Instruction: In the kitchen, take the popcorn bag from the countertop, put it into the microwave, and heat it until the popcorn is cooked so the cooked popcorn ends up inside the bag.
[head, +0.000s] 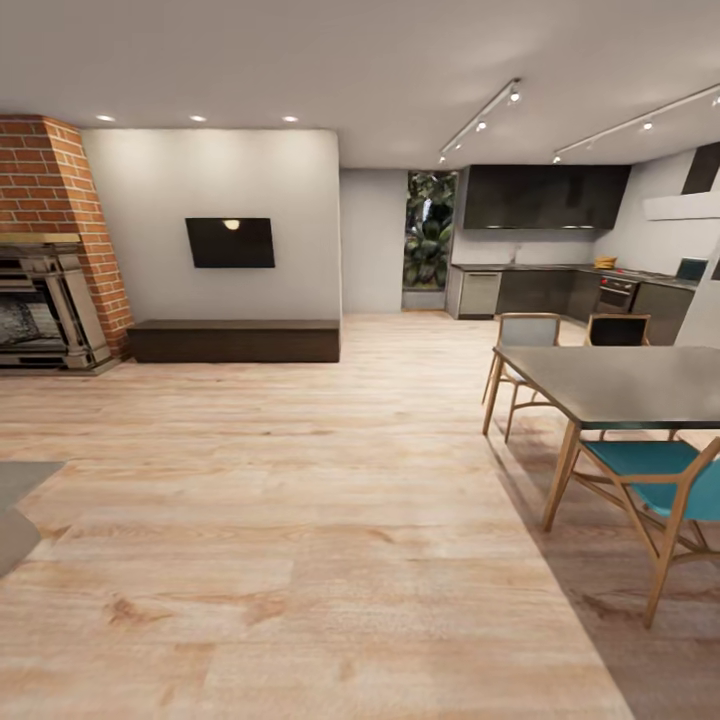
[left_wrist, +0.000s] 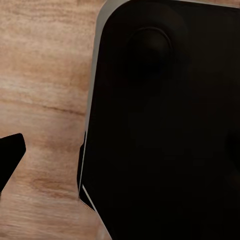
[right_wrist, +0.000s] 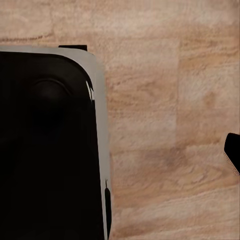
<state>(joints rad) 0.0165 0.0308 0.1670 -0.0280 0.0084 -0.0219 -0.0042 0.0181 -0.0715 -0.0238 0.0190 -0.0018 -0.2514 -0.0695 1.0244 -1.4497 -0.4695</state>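
The kitchen lies far off at the back right of the head view. Its grey countertop runs over dark cabinet fronts. A small bluish box with a dark front, the microwave, stands at the worktop's right end. A tiny yellowish thing sits on the countertop, too small to name as the popcorn bag. The popcorn is too small to make out. In the left wrist view one dark fingertip hangs over the wooden floor; in the right wrist view another dark fingertip does the same. Nothing is seen held.
A dining table with wooden chairs, one teal-seated, stands at the right between me and the kitchen. A brick fireplace and a low dark bench line the left wall. My black base shows beside both wrists.
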